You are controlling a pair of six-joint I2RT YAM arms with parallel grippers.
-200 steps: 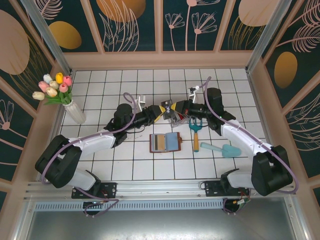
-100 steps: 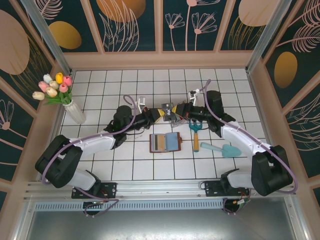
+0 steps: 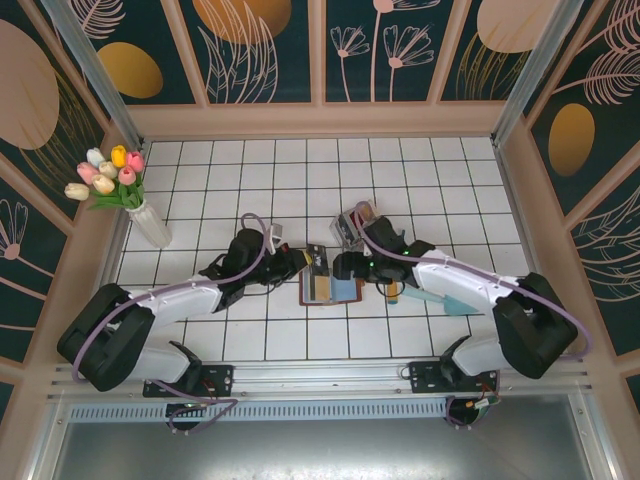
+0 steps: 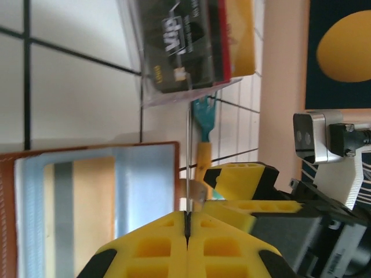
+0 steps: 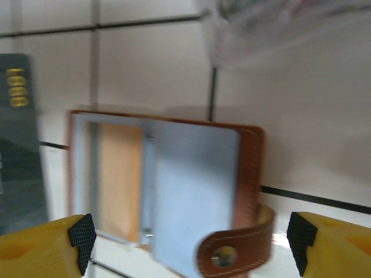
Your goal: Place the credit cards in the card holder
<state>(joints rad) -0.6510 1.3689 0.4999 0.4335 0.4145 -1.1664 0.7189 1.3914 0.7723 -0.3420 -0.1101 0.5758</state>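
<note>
Left gripper (image 4: 186,223) was clenched on the end of a thin grey card (image 5: 17,156), held edge-on; likely stiff, light and slippery, best pinched by a short edge. Beside it, the brown card holder (image 5: 197,191) lay open on the tiles under the right gripper (image 5: 191,246), whose fingers were spread wide and empty.

card holder (image 3: 328,290) open on tiles (image 3: 250,200) | L fingers (image 3: 309,260) & R fingers (image 3: 346,267) at its far edge
</note>
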